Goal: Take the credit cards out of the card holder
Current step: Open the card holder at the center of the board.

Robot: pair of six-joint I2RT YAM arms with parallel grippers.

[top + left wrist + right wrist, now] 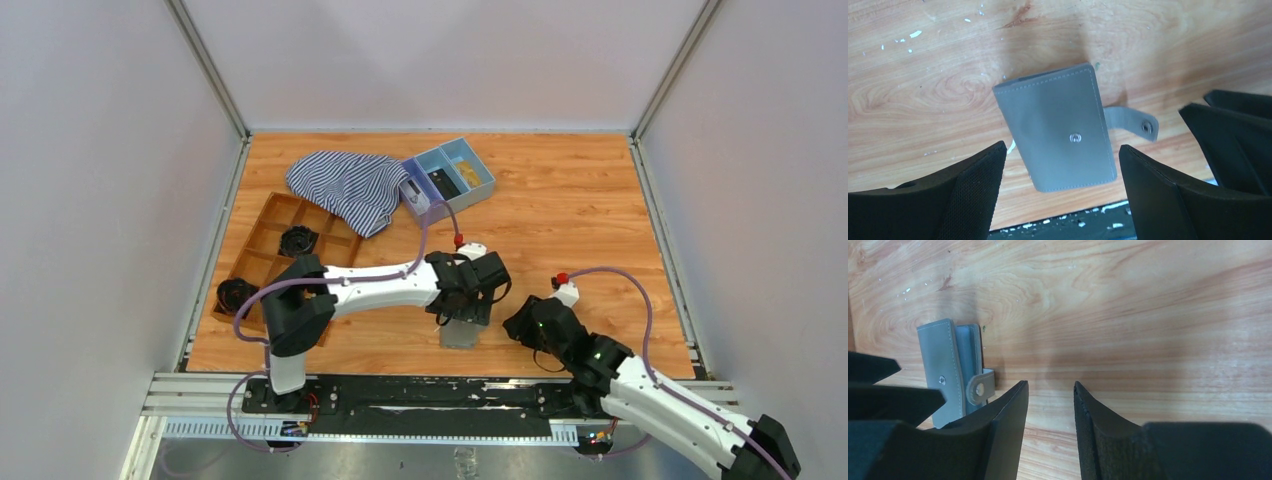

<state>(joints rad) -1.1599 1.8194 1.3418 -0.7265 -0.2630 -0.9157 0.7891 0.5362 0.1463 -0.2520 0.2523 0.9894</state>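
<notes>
The grey card holder (462, 333) lies folded on the wooden table near the front edge. In the left wrist view the card holder (1055, 130) shows its snap stud, and its strap (1133, 122) is unsnapped and sticks out to the right. The right wrist view shows it edge-on (945, 365), slightly ajar with paler blue-grey inside. No credit cards show. My left gripper (468, 300) (1062, 150) is open just above the holder, jaws either side of it. My right gripper (520, 325) (1050, 385) is open and empty, low beside the strap.
A blue three-compartment tray (470, 165) stands at the back. A striped cloth (345, 185) lies next to it. A brown divided tray (270, 240) with black round parts (297, 241) is at the left. The black rail (430, 395) runs along the table's front edge.
</notes>
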